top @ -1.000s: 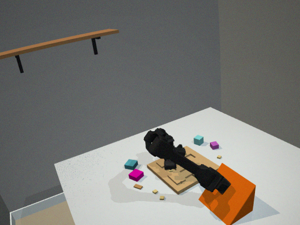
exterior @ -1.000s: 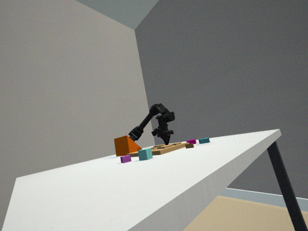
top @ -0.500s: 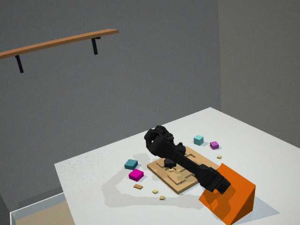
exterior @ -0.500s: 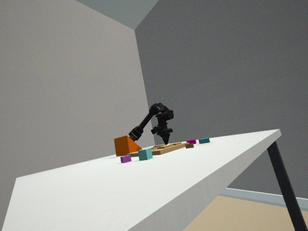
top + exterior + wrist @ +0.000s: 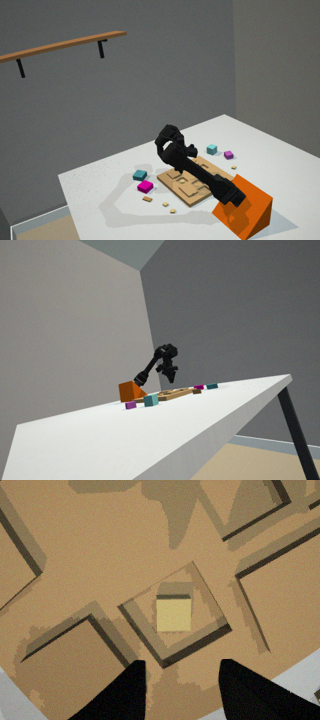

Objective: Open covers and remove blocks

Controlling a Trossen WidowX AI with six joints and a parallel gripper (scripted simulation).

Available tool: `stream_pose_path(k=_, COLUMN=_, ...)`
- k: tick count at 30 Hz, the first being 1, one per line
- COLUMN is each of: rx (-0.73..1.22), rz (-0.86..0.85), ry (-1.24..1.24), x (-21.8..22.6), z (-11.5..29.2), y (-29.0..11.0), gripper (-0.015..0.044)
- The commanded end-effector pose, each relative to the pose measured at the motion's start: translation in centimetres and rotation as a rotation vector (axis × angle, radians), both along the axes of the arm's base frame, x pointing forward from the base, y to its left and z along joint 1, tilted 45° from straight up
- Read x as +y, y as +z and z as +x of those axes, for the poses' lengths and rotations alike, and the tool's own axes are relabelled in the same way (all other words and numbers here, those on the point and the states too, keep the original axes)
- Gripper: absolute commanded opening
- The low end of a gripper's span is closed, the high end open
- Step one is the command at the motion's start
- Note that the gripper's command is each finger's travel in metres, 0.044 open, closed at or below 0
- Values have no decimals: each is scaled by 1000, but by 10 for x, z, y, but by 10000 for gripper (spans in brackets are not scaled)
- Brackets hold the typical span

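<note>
A: Checking gripper (image 5: 180, 667) state.

B: Hovering above the board (image 5: 100, 540), jaws standing partly apart, gripping nothing.

A: Locating the next block.

B: Small yellow block (image 5: 174, 615) sitting uncovered in its square well (image 5: 143, 630), just ahead of the fingertips.

A: Requesting procedure.

B: Centring over the block and squaring the jaws to its flat sides. Descending straight, avoiding the well rim. Closing gently, lifting vertically, then setting down on the counter (image 5: 258, 155), well clear of the board.
</note>
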State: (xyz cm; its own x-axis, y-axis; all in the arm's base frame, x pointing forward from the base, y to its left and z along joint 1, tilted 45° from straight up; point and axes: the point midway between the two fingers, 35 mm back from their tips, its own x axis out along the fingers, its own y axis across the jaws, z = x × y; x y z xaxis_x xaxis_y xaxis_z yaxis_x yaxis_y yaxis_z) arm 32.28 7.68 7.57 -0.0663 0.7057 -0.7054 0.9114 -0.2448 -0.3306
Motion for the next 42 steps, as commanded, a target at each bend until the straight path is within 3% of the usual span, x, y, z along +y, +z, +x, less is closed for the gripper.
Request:
stream_pose_path(k=1, rx=-5, rz=-3, ry=11, x=6, z=-1, y=-5, gripper=144)
stream_pose_path(k=11, rx=-15, rz=0, ry=22, x=25, z=-4, y=-21, gripper=144)
stream_pose_path(k=42, rx=-15, rz=0, ry=22, x=27, z=-3, y=-24, gripper=144)
